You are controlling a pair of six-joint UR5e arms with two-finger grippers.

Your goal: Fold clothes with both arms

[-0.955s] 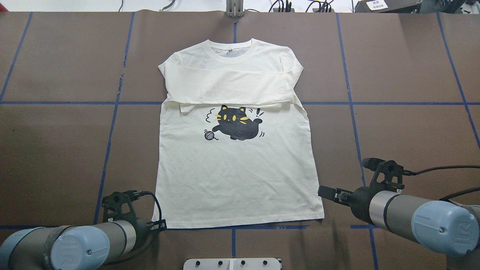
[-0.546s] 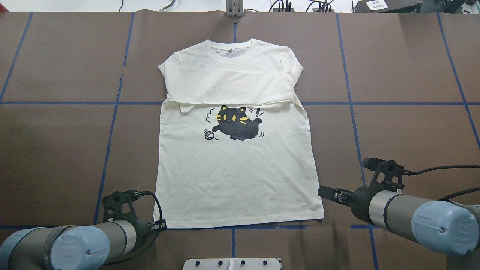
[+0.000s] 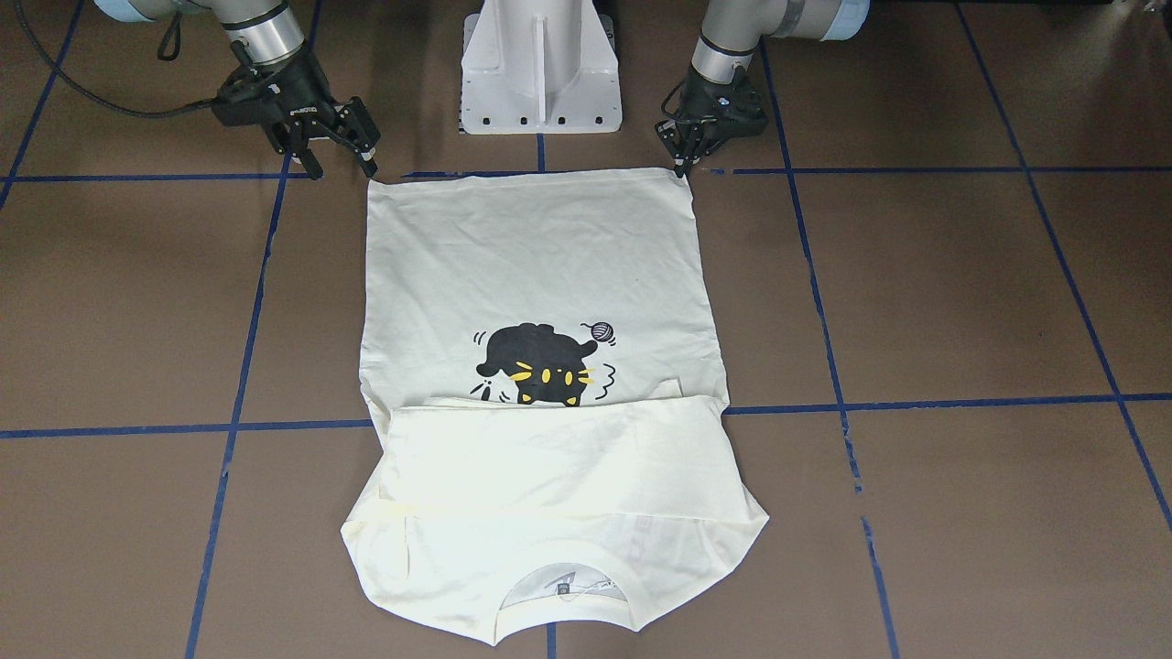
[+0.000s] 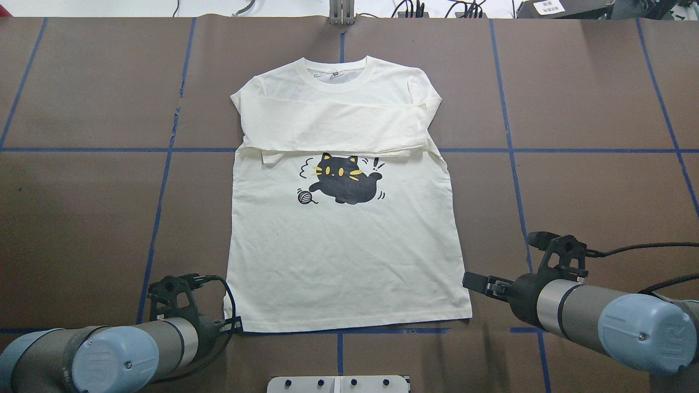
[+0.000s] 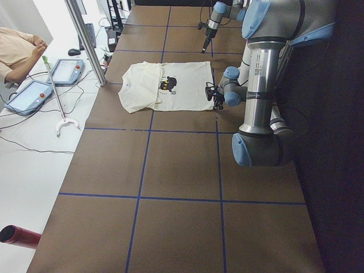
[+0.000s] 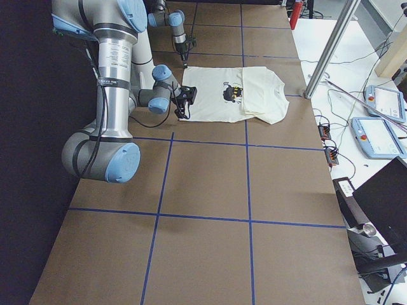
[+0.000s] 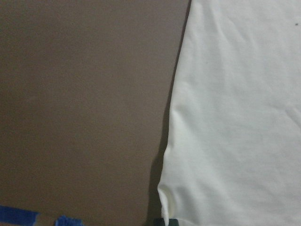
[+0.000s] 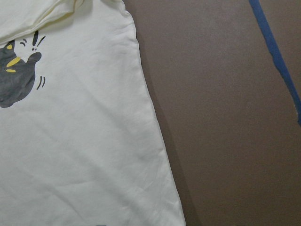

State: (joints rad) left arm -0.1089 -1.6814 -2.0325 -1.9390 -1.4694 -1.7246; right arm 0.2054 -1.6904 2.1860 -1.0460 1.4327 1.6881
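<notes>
the shirt (image 4: 349, 262) lies flat and print up in the middle of the table (image 4: 82, 218). its collar is toward the top of the overhead view and its hem runs along a blue tape line (image 4: 393, 330) near the bottom. both sleeves (image 4: 333, 123) are already laid across the chest in a band just above the cat print (image 4: 341, 183). what is left, by my judgement, is carrying the hem up toward the collar, which would explain a gripper at each hem corner.

the left gripper (image 4: 232, 326) sits at the lower left corner of the shirt. its fingers are drawn together on that corner, pinching the cloth as far as the front view shows. the right gripper (image 4: 476, 281), at the lower right, has its fingers spread and holds nothing. it is just beside the shirt's side edge, a little above the corner. it likely has to take that corner before the two can lift evenly.

the cloth is cream-white and soft-looking, with light wrinkles across its lower half. the sleeve band sits slightly crooked, and one cuff end pokes out below it at the left.
</notes>
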